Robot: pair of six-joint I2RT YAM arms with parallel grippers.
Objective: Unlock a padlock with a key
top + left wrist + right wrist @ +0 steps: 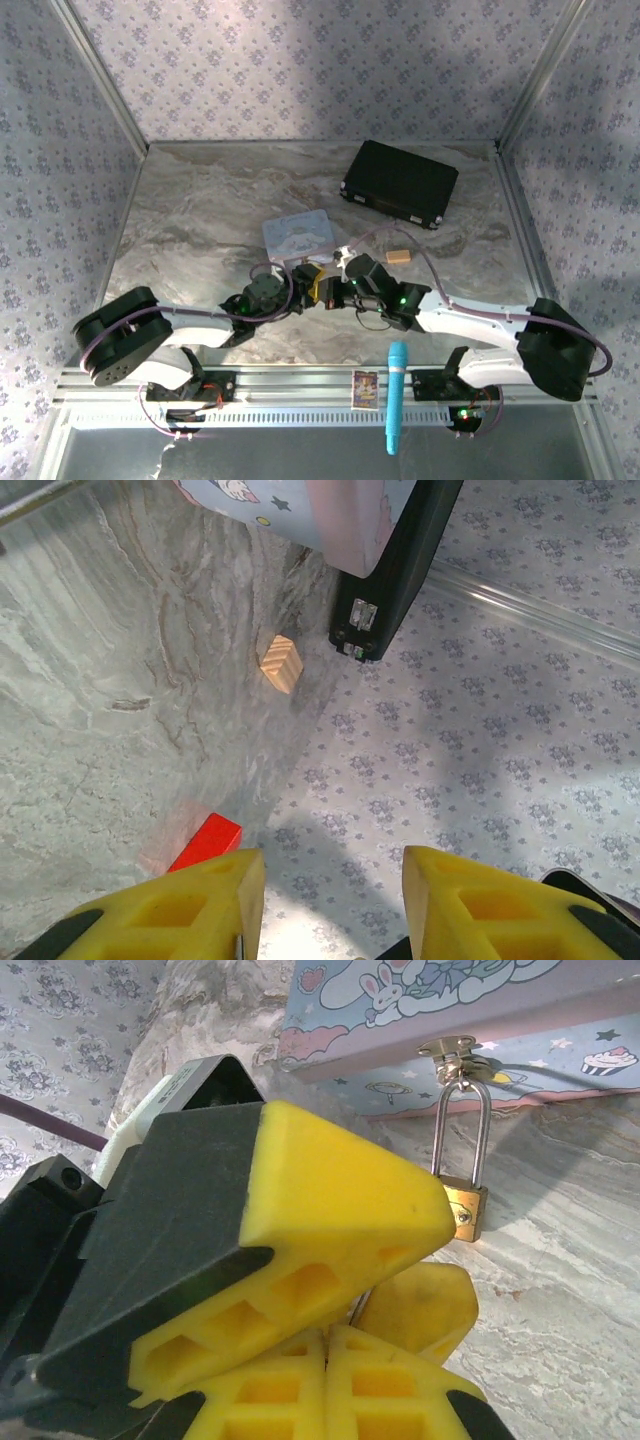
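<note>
the padlock point(465, 1210) is seen hanging by its thin shackle from the small latch point(452, 1052) on the front of the pale blue tin point(340, 1020), with its brass body low, near the marble table point(570, 1300). the right gripper point(325, 1350) is placed low in front of it. its yellow fingers are pressed together, and a thin silvery edge of the key point(357, 1305) is pinched at their seam, near the padlock but not touching it. the left gripper point(330, 890) is found just beside, its jaws spread wide with nothing between them. in the right wrist view one of its fingers point(330, 1220) is laid across above the right gripper. from above, both grippers are seen meeting just in front of the tin, while a tan block point(399, 257), a black case point(400, 183) and a turquoise stick point(396, 395) are seen lying apart from them.
</note>
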